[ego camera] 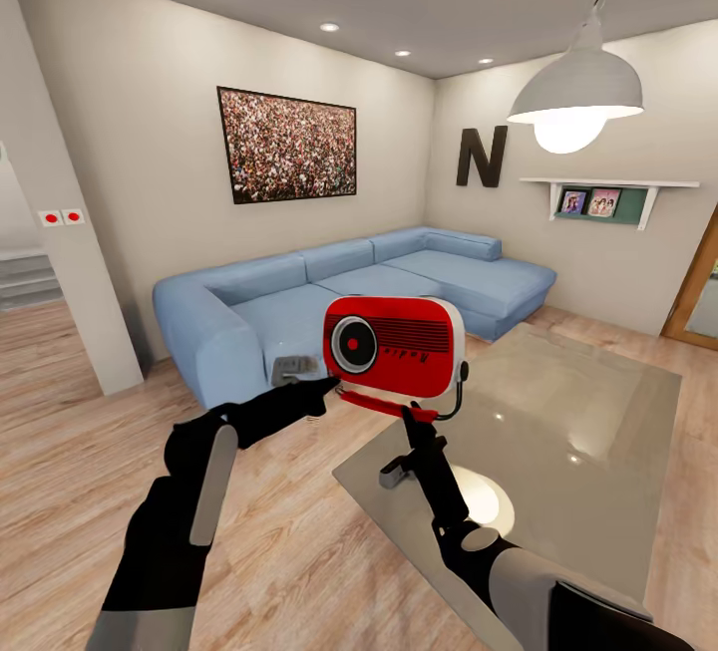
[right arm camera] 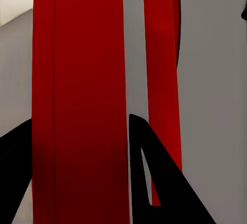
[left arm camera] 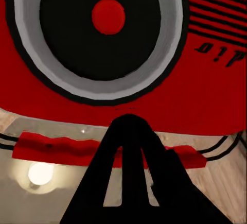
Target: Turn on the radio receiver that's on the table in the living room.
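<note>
Both arms extend forward: the right gripper (ego camera: pixel 411 416) pinches the red carrying handle of the radio receiver (ego camera: pixel 395 345), holding it upside down in the air above the near corner of the table (ego camera: pixel 598 402), front face toward the head camera. This presents the round dial to the left gripper (ego camera: pixel 321 390), fingers pressed together, tip at the receiver's lower left edge. Open floor and sofa (ego camera: pixel 249 312) lie well apart, leaving the left arm room.
</note>
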Robot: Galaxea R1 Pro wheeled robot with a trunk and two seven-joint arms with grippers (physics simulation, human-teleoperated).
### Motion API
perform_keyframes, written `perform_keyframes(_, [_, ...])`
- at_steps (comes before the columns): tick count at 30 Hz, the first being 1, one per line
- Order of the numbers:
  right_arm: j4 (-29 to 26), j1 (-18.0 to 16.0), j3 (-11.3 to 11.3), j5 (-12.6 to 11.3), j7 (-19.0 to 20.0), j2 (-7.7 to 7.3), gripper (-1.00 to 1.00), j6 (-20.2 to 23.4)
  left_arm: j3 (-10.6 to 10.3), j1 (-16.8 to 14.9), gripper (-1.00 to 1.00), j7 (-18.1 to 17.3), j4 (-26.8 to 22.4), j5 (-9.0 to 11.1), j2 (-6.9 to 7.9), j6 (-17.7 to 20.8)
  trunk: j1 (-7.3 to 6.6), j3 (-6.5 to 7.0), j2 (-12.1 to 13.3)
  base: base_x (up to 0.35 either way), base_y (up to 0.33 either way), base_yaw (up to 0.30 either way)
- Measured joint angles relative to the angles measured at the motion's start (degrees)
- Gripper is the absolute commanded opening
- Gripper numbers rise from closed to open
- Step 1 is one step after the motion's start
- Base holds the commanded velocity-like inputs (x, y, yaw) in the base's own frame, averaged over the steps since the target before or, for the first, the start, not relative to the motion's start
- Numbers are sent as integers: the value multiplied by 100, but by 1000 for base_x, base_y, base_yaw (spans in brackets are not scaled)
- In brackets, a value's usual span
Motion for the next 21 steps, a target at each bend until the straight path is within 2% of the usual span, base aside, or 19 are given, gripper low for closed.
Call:
perform_keyframes(5, [20,0,-9,8,0,0,-100,5,4,-161,-100,21,0,120,0,-4,0,0,0,0,0,0])
perform_keyframes(13, [30,-1,-9,9,0,0,-100,-3,35,-376,-100,92,16,63,0,-5,0,0,0,0,0,0])
perform_keyframes(21, [24,0,-11,17,0,0,-100,-3,43,-653,-100,1034,263,56,0,0,0,0,0,0,0,0])
